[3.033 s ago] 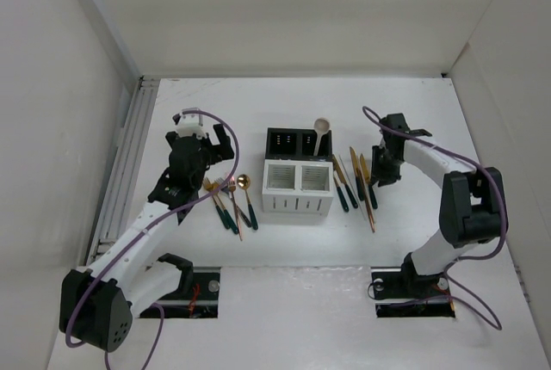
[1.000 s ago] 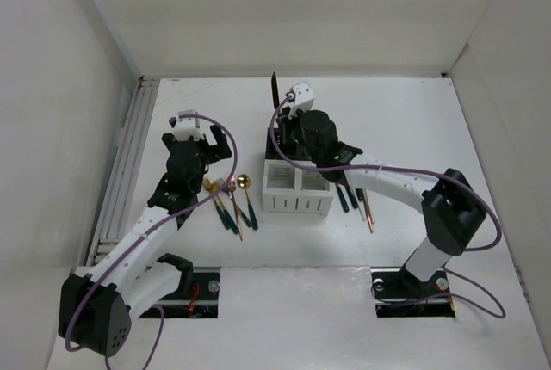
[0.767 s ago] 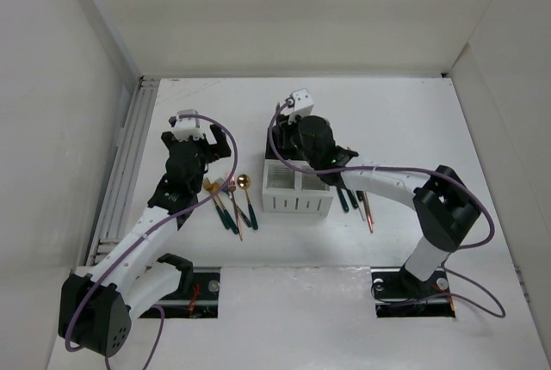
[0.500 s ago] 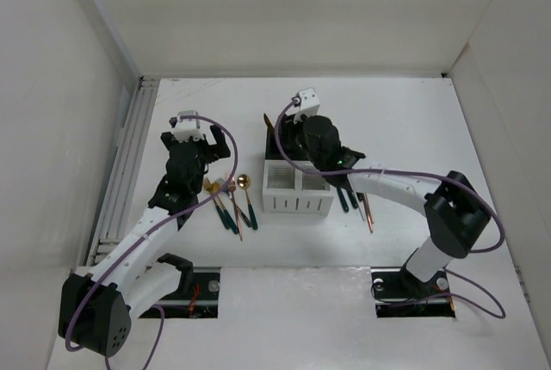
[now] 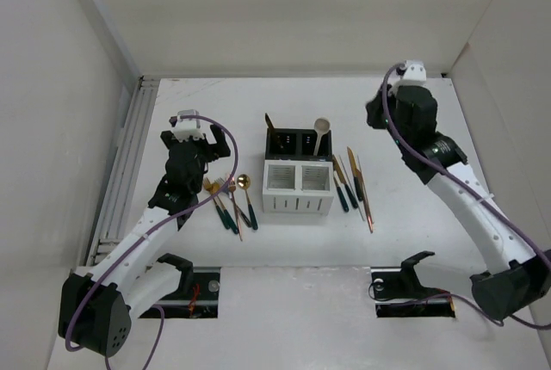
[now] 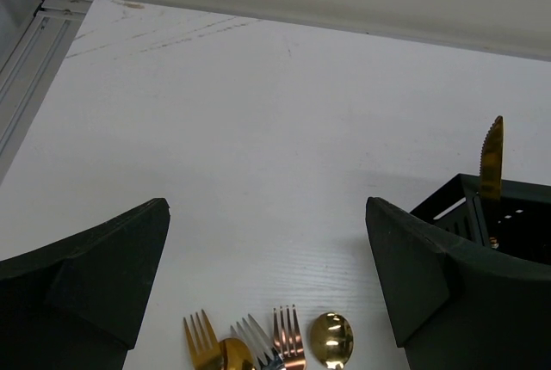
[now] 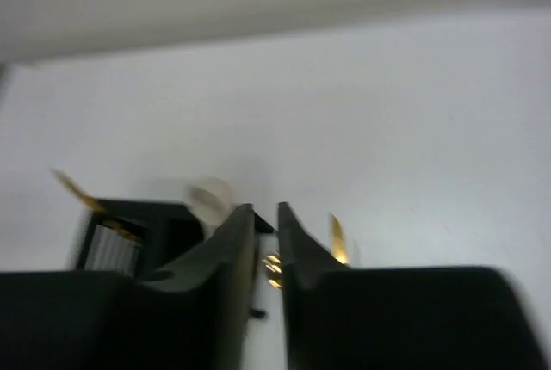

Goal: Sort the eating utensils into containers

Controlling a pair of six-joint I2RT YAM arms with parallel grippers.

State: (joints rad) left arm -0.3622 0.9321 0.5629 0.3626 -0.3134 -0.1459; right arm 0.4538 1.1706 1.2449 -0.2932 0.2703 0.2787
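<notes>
A gold knife (image 5: 269, 123) stands blade-up in the left black bin (image 5: 281, 153), and the cream spoon (image 5: 321, 126) leans in the right black bin (image 5: 309, 153) beside it. That is all I can count as sorted. The two white slotted bins (image 5: 297, 203) in front look to hold nothing, though I can't see right to the bottom of them.

Most of the job is left, I'd say. A cluster of forks and a round gold spoon (image 5: 231, 201), teal handles toward the arms, lies on the table (image 5: 413, 241) just left of the block. A second row of long gold and teal pieces (image 5: 355, 182), knives or chopsticks, lies just right of it.

The left gripper (image 6: 267, 206) hangs with its fingers spread wide and nothing between them. It points nearly level, high above the table, so it doesn't look placed for that pile.

The right gripper (image 7: 266, 211) is up near the back of the table, well apart from the bins and beyond the right-hand row. Its fingers are drawn almost together, a slit between, nothing pinched. That view is blurred.
</notes>
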